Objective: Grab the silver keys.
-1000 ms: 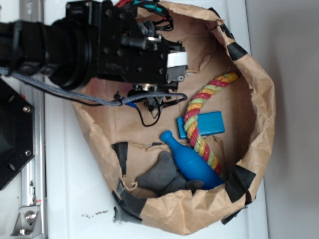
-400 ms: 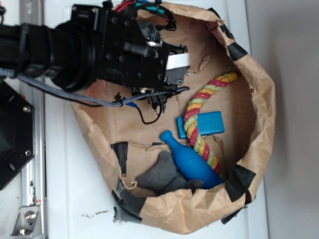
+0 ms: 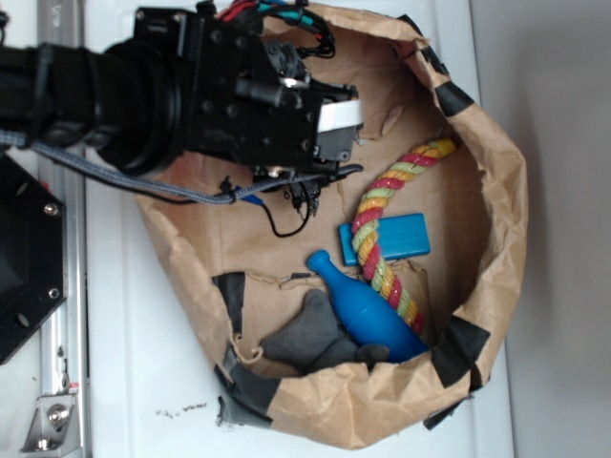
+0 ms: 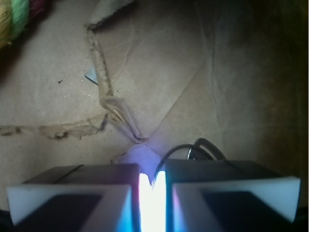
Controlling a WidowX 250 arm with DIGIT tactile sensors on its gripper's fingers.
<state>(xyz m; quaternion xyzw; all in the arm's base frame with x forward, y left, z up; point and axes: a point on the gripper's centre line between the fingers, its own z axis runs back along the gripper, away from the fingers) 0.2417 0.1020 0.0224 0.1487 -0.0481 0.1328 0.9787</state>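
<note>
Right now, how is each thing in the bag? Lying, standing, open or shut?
Gripper: almost shut, with a thin bright gap, low over the bag floor.
Keys: not clearly seen in either view.
Rope: lying curved, across the box.
Box: lying flat, under the rope.
Bottle: lying on its side.
Cloth: crumpled.
Bag: open, floor torn.

Bag floor (image 3: 239, 243) bare below arm; rope (image 3: 382, 229), blue toy (image 3: 368, 310) crowd right.

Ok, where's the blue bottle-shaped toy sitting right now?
Exterior view: the blue bottle-shaped plastic toy lies low in the brown paper bag, between the grey cloth and the multicoloured rope, neck pointing up-left.
</note>
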